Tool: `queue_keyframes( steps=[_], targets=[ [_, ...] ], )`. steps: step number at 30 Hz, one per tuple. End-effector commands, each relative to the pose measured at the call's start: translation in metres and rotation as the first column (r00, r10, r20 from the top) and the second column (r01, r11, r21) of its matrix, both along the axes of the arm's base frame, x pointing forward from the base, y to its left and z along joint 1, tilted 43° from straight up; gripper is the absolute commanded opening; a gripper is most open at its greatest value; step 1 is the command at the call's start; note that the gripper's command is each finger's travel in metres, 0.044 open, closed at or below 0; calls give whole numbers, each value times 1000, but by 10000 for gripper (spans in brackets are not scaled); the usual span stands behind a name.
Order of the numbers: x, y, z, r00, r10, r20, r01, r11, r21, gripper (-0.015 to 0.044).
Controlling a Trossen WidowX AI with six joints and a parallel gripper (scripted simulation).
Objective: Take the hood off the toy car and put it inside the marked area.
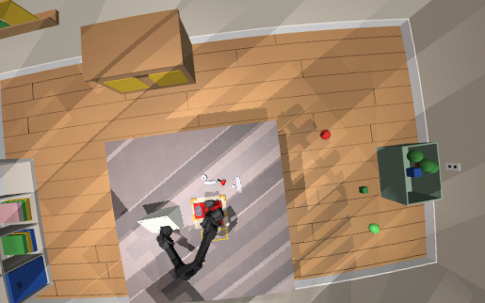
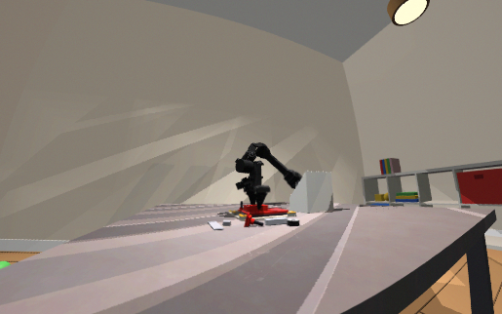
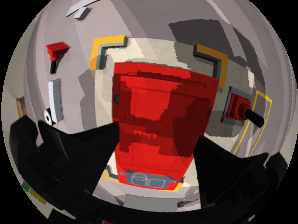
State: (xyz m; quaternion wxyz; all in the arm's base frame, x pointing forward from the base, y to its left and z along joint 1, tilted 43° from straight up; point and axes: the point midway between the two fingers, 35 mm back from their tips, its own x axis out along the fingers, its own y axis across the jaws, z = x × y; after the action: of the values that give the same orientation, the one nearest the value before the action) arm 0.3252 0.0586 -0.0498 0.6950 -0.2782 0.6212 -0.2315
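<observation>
The red toy car lies on a pale board with yellow corner brackets. Its hood is the broad flat red panel in the middle of the wrist view, low over the board; a grey patch with engraved outlines shows at its lower end. My gripper points down and is shut on the hood, one black finger against each side edge. The marked area is a thin yellow outline on the table beside the board. The finger ends are partly hidden in the top and exterior views.
A white block with a slanted face stands beside the board. A small red and black piece and several white pieces lie across from the arm. A red part with a black knob sits between hood and marked area.
</observation>
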Motion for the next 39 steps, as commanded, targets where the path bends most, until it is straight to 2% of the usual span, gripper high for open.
queue_keyframes(
  steps=[1, 6, 7, 39],
  targets=[
    [0, 1, 1, 1000, -1, 0, 1, 1000, 1, 137],
    [-1, 4, 4, 1000, -1, 0, 1, 1000, 1, 6],
    [-1, 4, 4, 1000, -1, 0, 1, 1000, 1, 0],
    [-3, 18, 20, 1000, 0, 0, 0, 1000, 1, 0]
  ],
)
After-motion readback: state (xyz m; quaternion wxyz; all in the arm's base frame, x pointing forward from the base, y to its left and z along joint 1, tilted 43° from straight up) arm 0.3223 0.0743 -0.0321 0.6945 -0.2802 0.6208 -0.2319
